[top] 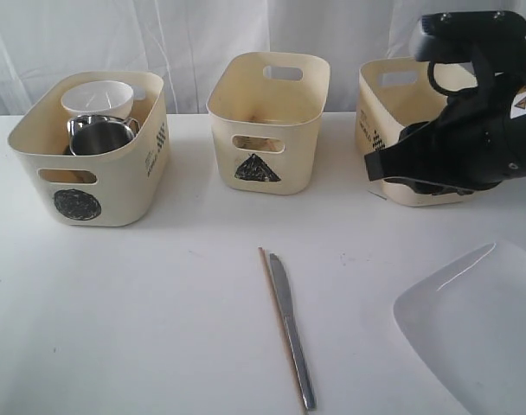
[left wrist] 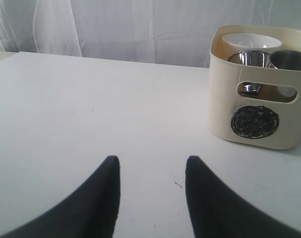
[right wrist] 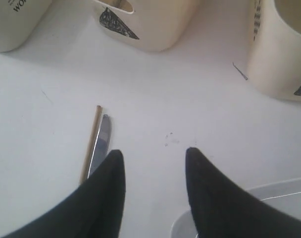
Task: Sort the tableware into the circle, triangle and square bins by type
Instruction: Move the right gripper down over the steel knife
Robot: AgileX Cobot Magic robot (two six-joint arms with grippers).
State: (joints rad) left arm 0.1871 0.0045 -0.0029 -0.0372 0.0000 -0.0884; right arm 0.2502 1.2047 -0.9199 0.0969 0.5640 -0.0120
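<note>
While knife (right wrist: 101, 139) lies beside chopstick (right wrist: 90, 144), right gripper (right wrist: 153, 151) hovers spread.

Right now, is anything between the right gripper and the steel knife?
Nothing visible is. The right gripper is open over bare table. The steel knife lies uncovered, with a wooden chopstick alongside it on the side away from the gripper.

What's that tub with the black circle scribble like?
The circle bin is a cream plastic tub with rounded corners, a cut-out handle slot in front and a scribbled black circle beneath it; one side carries dark lettering. It stands upright on the white table, at the left of the exterior view. Inside sit a white bowl and two steel mugs.
</note>
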